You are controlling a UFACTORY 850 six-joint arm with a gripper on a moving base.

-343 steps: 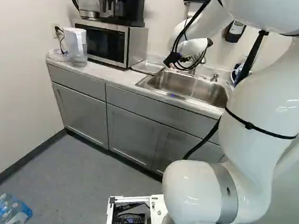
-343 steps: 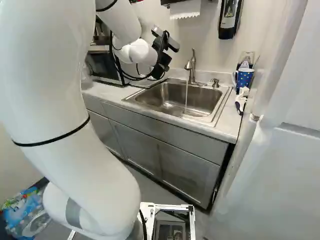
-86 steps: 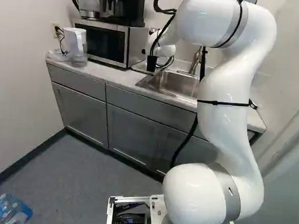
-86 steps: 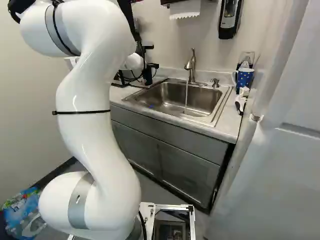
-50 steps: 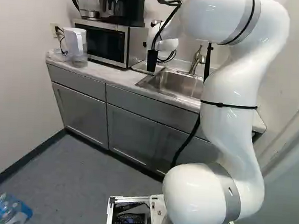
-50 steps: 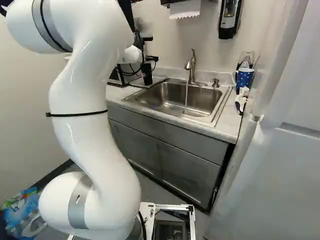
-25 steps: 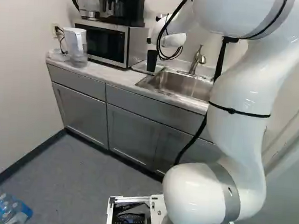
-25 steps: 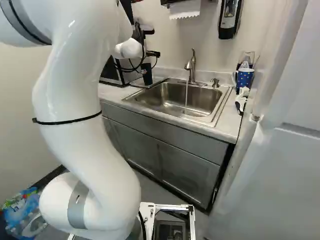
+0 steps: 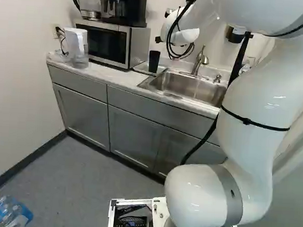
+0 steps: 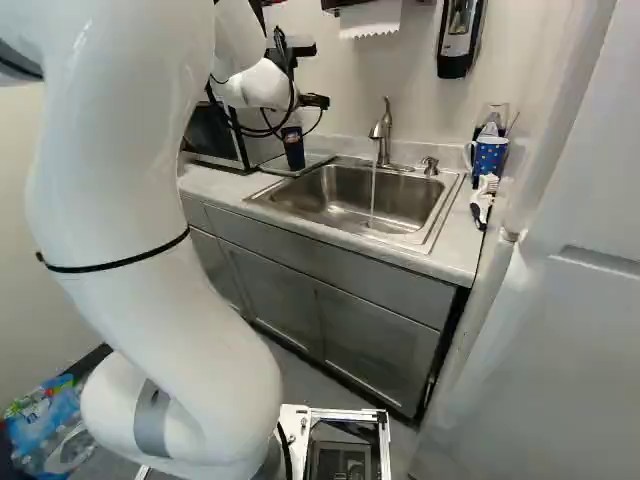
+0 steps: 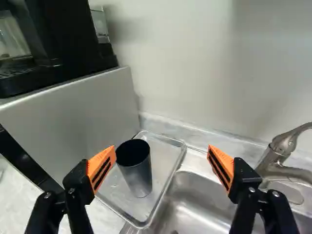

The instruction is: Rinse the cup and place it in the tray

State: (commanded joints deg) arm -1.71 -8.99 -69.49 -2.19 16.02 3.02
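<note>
Pale stone counter [image 9: 100, 72] runs along the wall, with a shiny steel sink [image 10: 400, 190] where water falls from a bent metal tap [image 10: 385, 135]. Beside the sink, a tall black cup [image 11: 140, 176] stands up in a flat, see-through tray [image 11: 163, 155]. The black gripper with orange pads [image 10: 316, 101] is wide open, holding nothing. The cup's inside is too dark to see. In the left base view, the big white arm [image 9: 256, 100] hides one end of the sink.

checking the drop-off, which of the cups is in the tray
The tall black cup: it stands upright in the tray. The blue patterned mug stands on the bare counter, on the sink's other side.
</note>
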